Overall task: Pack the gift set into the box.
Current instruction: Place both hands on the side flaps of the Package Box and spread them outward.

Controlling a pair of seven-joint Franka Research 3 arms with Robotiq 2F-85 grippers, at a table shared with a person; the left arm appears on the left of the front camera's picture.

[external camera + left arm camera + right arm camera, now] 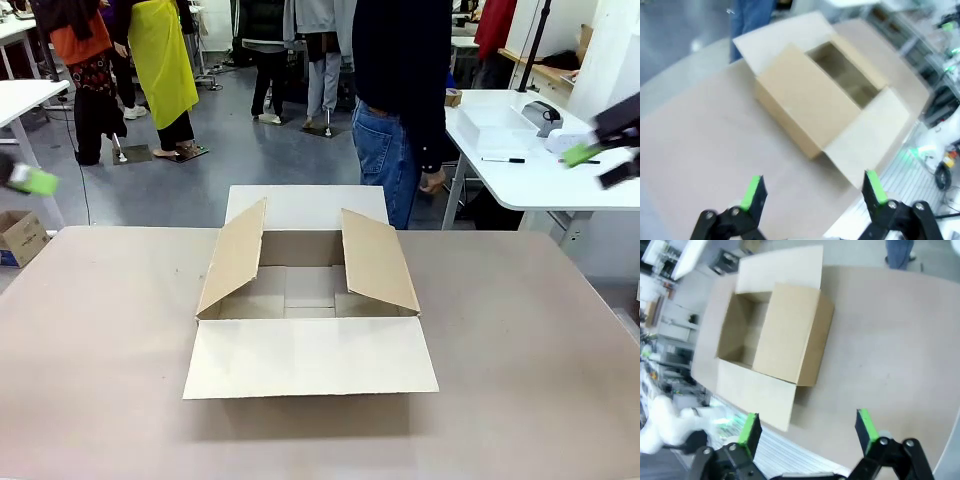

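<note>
Left gripper (813,189) blurred and mostly cut off at front view's left edge. Wrist view: fingers spread wide, holding nothing, raised above table (90,330). Box (310,290) mid-table, four flaps open, floor partly hidden by side flaps. Person's hand (433,181) hanging beyond far edge. Right gripper (807,429) blurred at right edge, raised, fingers apart, holding nothing.

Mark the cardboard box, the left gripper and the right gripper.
Box (310,365), front view, near flap lying flat.
Left gripper (813,183), left wrist view, midway between fingertips.
Right gripper (807,423), right wrist view, midway between fingertips.
</note>
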